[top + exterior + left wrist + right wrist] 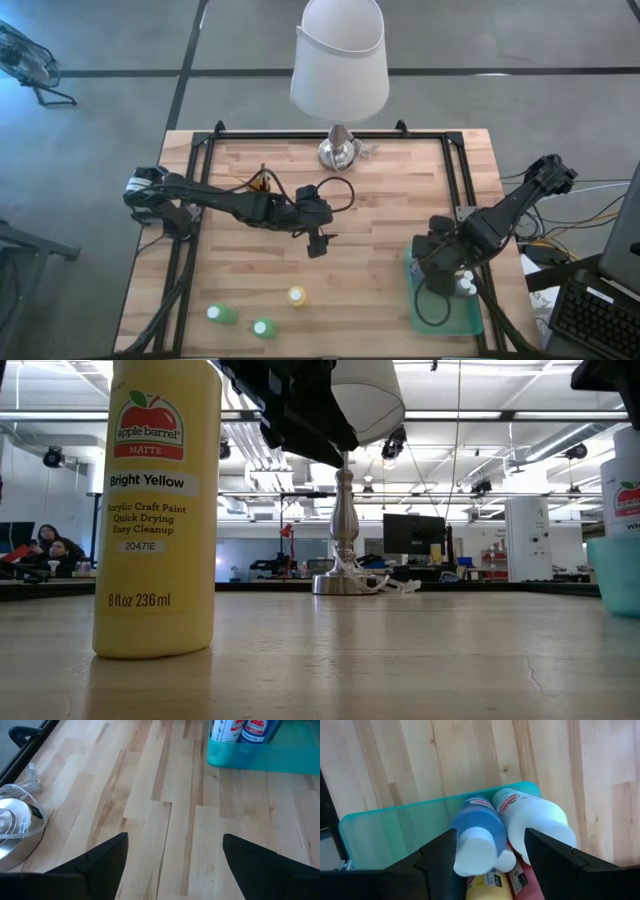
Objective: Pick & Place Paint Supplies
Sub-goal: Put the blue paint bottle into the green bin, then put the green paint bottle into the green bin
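Right pincer (pixel 490 855) open over tray | yellow bottle (pixel 155 510): "apple barrel Bright Yellow"

A lamp (pixel 339 70) with a white shade stands at the table's (pixel 380 270) far edge; a green tray (pixel 470 318) lies near its right edge.

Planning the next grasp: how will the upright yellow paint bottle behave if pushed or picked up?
The yellow paint bottle stands tall on a narrow base, so a high push would likely tip it. Being round, it would probably roll once down. Its smooth plastic wall may slip in a loose grip.

Open-plan lab (ceiling strip lights (pixel 480 412), monitor (pixel 413 532))
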`<state>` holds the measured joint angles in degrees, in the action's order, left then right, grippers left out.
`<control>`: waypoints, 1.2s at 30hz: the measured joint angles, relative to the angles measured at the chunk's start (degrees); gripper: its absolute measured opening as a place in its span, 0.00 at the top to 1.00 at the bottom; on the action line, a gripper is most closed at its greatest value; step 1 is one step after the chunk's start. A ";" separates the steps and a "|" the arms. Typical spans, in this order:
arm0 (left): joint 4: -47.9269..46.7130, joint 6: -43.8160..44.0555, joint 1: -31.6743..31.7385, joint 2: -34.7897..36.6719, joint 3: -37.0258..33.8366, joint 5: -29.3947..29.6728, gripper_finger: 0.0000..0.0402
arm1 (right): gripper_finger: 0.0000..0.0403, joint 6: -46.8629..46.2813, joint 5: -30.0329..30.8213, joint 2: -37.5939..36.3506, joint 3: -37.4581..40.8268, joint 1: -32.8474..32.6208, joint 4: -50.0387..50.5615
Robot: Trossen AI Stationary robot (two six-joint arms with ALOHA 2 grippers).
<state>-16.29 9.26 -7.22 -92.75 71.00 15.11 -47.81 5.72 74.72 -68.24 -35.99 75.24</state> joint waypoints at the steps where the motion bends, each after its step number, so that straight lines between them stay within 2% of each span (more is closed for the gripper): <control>1: 0.00 0.00 0.00 0.00 0.00 0.00 0.18 | 0.42 0.02 0.00 0.00 -0.67 0.00 0.35; 9: -0.02 -0.02 0.02 0.00 0.00 0.00 0.18 | 0.46 4.66 0.72 -0.02 -8.32 0.04 2.50; 16: -0.04 -0.02 0.02 0.00 0.00 0.00 0.18 | 0.54 10.60 7.38 -0.02 -17.08 0.04 2.41; 23: -0.06 -0.02 0.00 0.00 0.00 0.00 0.18 | 0.62 16.36 11.26 -0.09 -23.98 0.00 2.31; 29: -0.07 -0.02 0.02 0.00 0.00 0.00 0.18 | 0.69 24.59 18.33 -0.07 -26.50 0.00 1.99; 36: 0.09 -0.02 -0.01 0.00 0.00 0.01 0.18 | 0.78 20.99 19.60 0.00 -25.96 0.00 2.07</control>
<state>-16.21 9.23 -7.22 -92.75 71.00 15.12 -26.82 25.32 74.72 -94.20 -35.99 77.31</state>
